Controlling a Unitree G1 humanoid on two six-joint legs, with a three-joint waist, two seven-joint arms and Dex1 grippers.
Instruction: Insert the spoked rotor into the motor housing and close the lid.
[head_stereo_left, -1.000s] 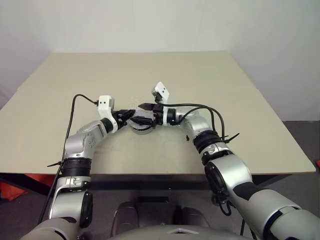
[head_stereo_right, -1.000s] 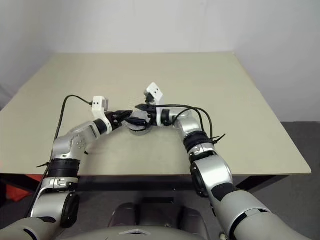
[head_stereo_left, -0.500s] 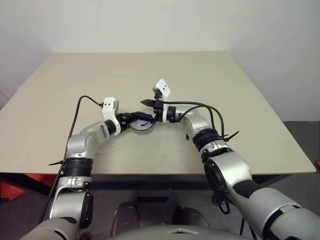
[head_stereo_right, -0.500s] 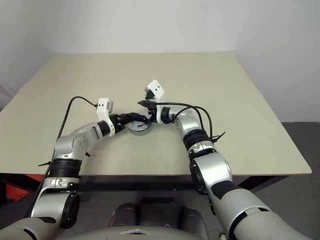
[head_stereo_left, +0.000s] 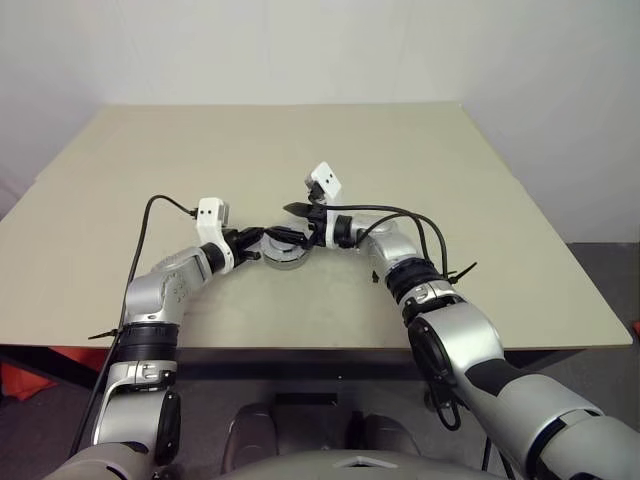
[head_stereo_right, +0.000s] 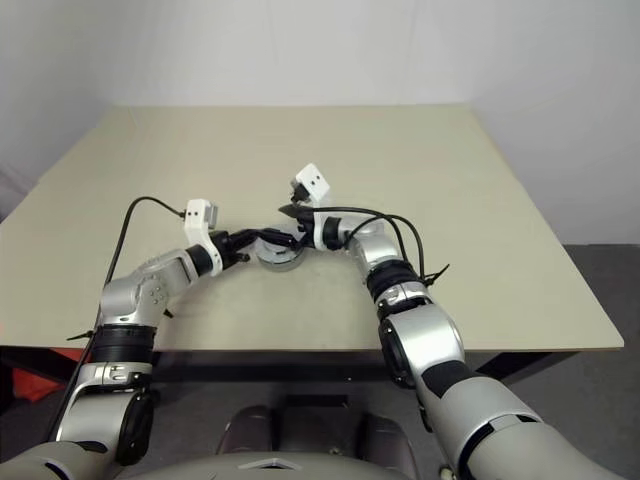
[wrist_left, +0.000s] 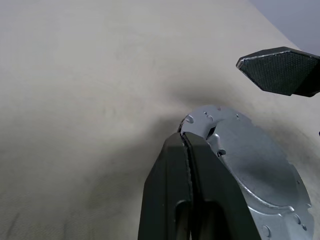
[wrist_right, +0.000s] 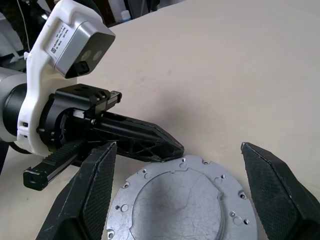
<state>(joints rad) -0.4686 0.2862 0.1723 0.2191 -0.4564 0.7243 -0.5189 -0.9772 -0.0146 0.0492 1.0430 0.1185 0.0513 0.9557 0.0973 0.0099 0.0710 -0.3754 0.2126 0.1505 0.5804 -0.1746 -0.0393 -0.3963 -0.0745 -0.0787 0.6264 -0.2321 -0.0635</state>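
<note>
The lid (wrist_right: 182, 200) is lying flat on top of the motor housing (head_stereo_left: 283, 253), near the middle of the table (head_stereo_left: 480, 220), with its broad face looking up. It is round, so it has no long axis; its flat face is level with the table. The lid is of dull grey metal with fine scratches, a shallow round step in the middle, small holes around its border and a notched, faceted edge. The housing under it is showing as a short silver-grey cylinder.

The left claw (wrist_left: 187, 150) is pressed fully together, with nothing between its two black fingers — its tip is lying at the rim of the lid, pointing across it toward the right claw. The fingers are smooth black plastic, narrowing to a point.

The right claw (wrist_right: 182, 165) is standing wide apart and holding nothing – its two fingers, with rough textured black pads (wrist_right: 100, 190), are hanging on either side of the lid. The table is a plain beige, matte surface.
</note>
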